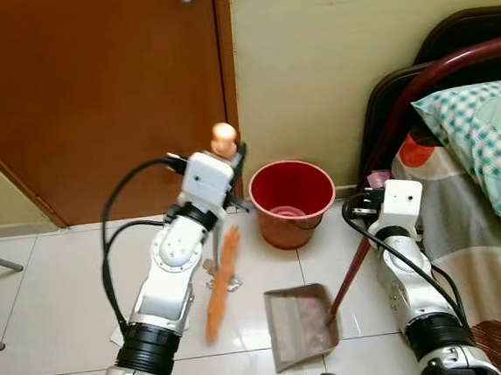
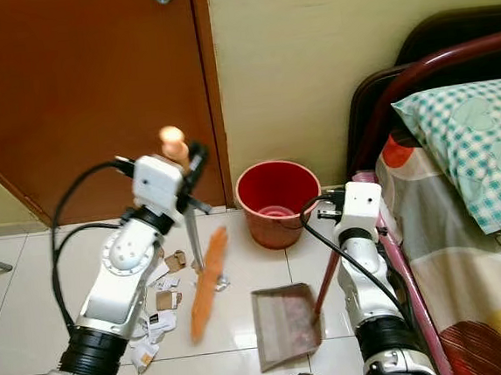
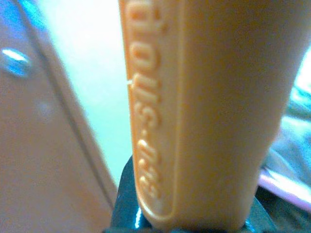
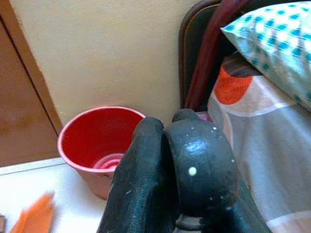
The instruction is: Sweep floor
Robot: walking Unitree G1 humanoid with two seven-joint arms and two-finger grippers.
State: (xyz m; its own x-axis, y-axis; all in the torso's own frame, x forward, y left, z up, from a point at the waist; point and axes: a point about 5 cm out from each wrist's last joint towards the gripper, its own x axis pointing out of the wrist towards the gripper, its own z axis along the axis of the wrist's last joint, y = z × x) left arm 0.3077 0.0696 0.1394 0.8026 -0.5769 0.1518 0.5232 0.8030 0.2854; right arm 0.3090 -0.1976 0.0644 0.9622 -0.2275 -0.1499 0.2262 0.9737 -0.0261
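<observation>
The bed (image 2: 464, 221) hems in the right side, the door (image 1: 93, 96) stands behind, and the red bucket (image 1: 292, 201) sits by the wall. In front of the bucket lies the dustpan (image 2: 284, 325), already holding dirt. The right gripper (image 4: 180, 165) is closed on its handle. The left gripper (image 1: 230, 158) clamps the orange broom (image 1: 222, 282), which looks blurred, probably mid-stroke. Paper scraps (image 2: 164, 300) lie left of the bucket. Short strokes toward the pan would work best, since open tile is only on the left.
</observation>
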